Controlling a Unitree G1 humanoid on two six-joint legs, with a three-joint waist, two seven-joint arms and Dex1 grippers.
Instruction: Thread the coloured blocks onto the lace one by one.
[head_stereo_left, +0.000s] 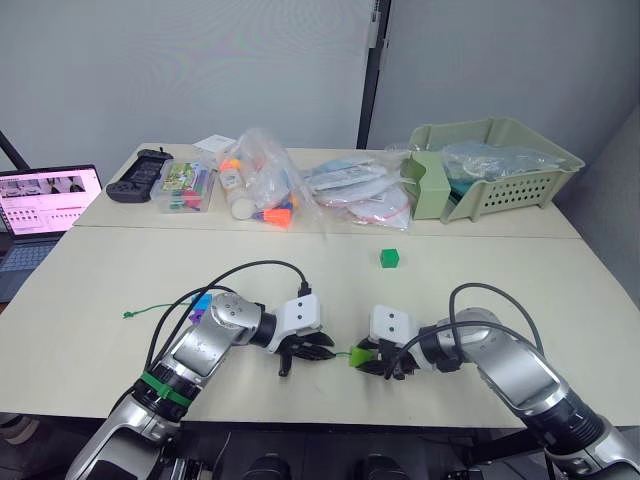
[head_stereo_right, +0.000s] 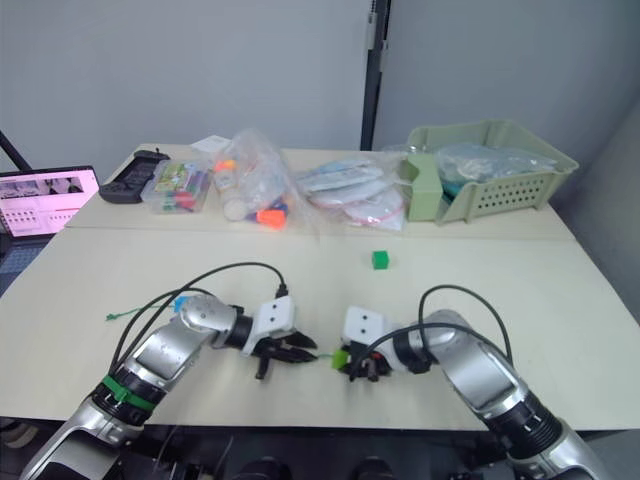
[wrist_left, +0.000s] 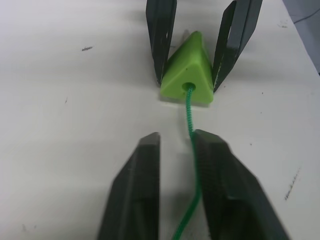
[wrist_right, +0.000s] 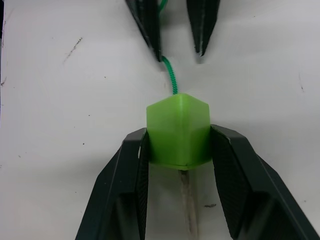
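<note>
Bright, even overhead light, soft shadows on the table (head_stereo_left: 120, 275); wrist close-ups slightly blurred.

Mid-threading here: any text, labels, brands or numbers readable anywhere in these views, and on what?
None can be read.
Laptop screen: a window with rows of content, too small to read.
White paper at the table's far edge: no legible print.
Clear box and plastic bags: any labels too blurred to read.
Light green block, lace, green cube: no markings.

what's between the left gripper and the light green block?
A short run of the green lace over bare table, seen in the left wrist view. It leaves the light green block and passes the left gripper.
</note>
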